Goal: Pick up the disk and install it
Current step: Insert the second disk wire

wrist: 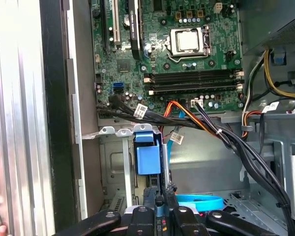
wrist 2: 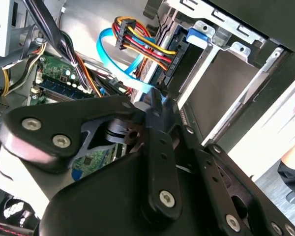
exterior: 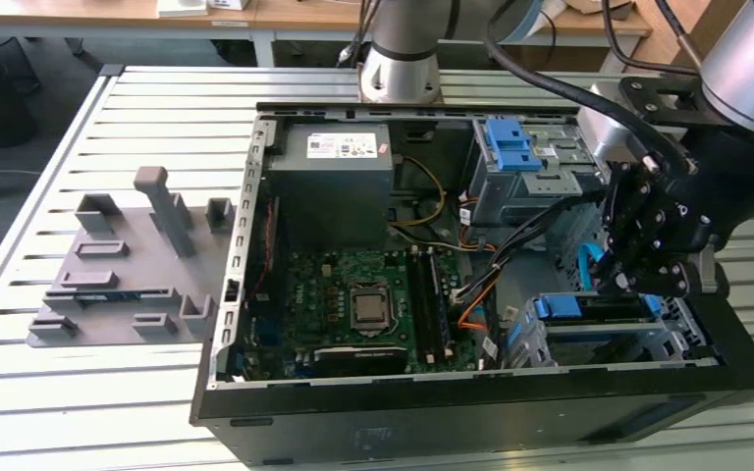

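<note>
Disk (exterior: 600, 312) sits on edge in the drive cage at the lower right of the exterior view; your gripper (exterior: 639, 280) hangs just above its blue bracket. Whether the gripper grasps it, you cannot tell.

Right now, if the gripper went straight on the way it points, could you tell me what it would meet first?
Probably the blue bracket of the drive bay: in the first wrist view the gripper points straight at it, inside the computer case. Depth is unclear, so the gap is uncertain.

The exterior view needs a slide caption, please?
Gripper lowered inside the open computer case beside the blue drive latch.
</note>
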Action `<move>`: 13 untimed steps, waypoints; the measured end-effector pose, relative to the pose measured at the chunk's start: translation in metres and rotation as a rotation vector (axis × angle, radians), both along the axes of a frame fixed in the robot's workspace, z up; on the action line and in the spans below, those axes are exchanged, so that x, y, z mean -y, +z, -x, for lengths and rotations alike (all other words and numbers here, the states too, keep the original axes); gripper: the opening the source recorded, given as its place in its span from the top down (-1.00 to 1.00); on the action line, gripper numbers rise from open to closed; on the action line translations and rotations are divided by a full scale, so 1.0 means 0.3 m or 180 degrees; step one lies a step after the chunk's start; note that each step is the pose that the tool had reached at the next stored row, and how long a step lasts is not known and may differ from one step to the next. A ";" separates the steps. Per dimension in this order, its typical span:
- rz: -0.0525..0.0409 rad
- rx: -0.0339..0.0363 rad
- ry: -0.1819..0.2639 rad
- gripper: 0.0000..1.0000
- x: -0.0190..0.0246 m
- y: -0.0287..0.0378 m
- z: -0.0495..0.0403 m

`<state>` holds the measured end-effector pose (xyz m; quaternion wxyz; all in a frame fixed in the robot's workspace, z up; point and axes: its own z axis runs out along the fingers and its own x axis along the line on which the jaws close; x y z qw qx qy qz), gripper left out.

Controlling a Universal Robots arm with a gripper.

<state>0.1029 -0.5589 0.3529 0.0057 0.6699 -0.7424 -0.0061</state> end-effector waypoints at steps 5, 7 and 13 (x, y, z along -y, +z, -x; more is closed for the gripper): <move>-0.0047 -0.0002 0.0000 0.54 0.000 0.002 0.000; -0.0126 -0.0002 0.0000 0.54 0.000 0.002 0.000; -0.0220 -0.0002 0.0000 0.54 0.000 0.002 0.000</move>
